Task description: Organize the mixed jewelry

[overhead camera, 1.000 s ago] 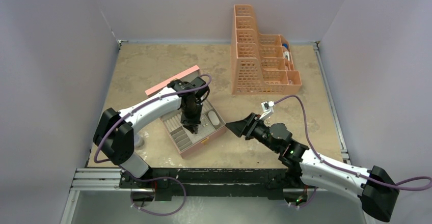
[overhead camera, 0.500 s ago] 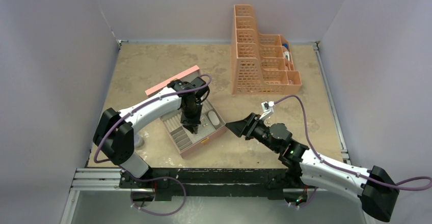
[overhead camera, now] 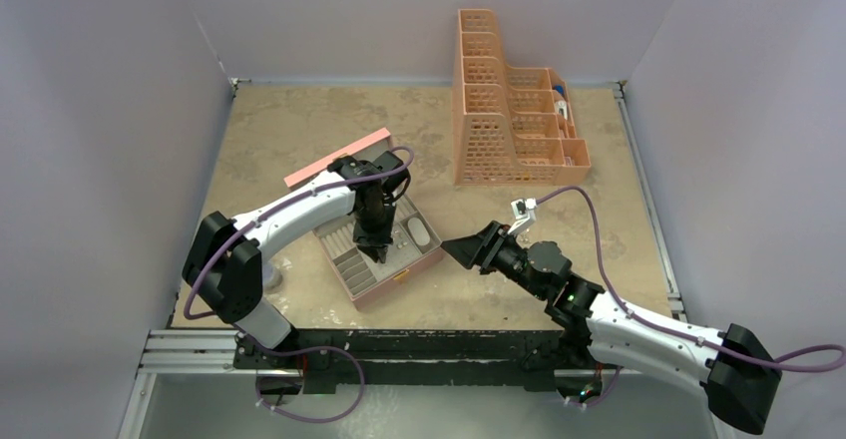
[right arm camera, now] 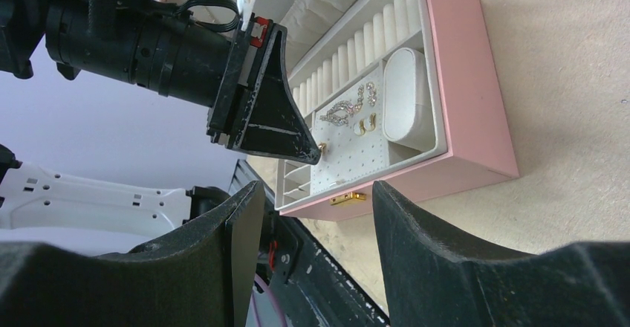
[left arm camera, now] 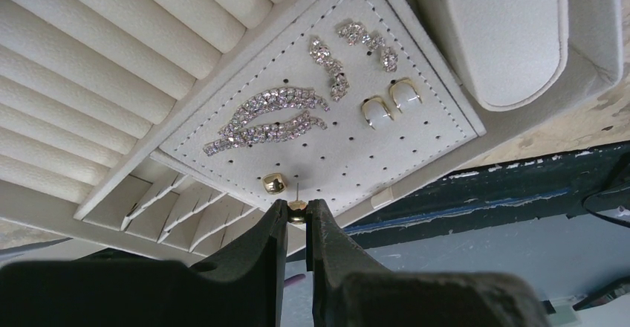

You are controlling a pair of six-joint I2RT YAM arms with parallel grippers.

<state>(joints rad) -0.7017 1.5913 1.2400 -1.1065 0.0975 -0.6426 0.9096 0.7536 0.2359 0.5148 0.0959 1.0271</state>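
Gold stud is pinched in the left gripper, its arm pointing straight down over the white pad in the pink box. On the pad lie a second gold stud, two white hoops and four sparkly pieces. The right gripper hovers low over the surface just right of the box, fingers apart.

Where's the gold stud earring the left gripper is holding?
Left wrist view, bottom centre: the gold stud earring is pinched by the left gripper, post aimed at the perforated earring panel, beside a matching gold stud on it.
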